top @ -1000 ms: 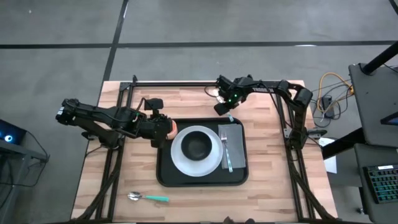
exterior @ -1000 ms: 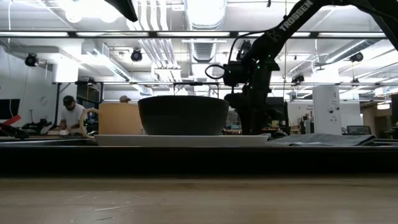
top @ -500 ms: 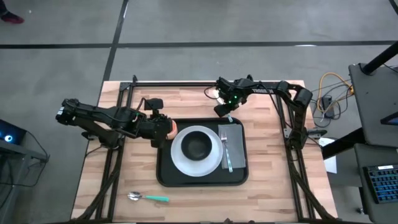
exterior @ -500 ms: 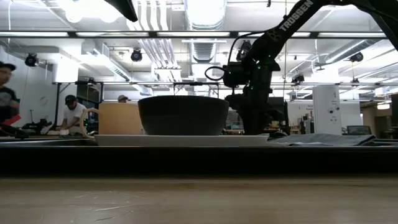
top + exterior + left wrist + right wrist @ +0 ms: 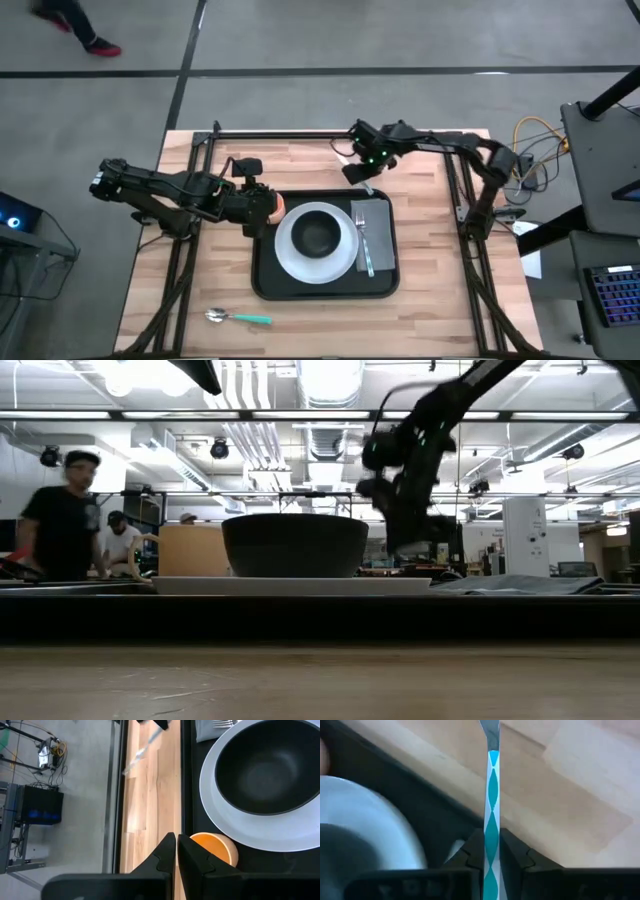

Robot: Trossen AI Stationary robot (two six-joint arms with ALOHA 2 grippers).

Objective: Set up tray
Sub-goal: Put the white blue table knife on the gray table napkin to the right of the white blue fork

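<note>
The black tray [image 5: 268, 280] lies mid-table and holds a white plate [image 5: 288, 255] with a black bowl [image 5: 318, 236]. On the tray's right side a fork lies on a grey napkin [image 5: 378, 225]. An orange cup [image 5: 215, 847] stands in the tray's far left corner. My left gripper [image 5: 176, 842] is shut high above the tray's left edge. Just beyond the tray's far edge, my right gripper [image 5: 360, 172] is shut on a teal-handled piece of cutlery [image 5: 491, 780]. In the low view my right gripper [image 5: 400, 540] hangs behind the bowl. My left gripper hovers well above the orange cup and does not touch it. My right gripper pinches the cutlery's teal-and-white handle [image 5: 491, 815] between its two fingers. The handle runs along the fingers, and its metal end [image 5: 490, 730] points away over the wood. The fingers slant downward from the far right.
A teal-handled spoon [image 5: 238, 318] lies on the wood near the table's front left. Dark frame rails run along the table's left, right and far sides. People stand in the room beyond the table.
My right gripper has risen from the table behind the tray and tipped, taking the teal-handled cutlery up with it; it shows blurred in the low view. A person has walked into the room on the left.
</note>
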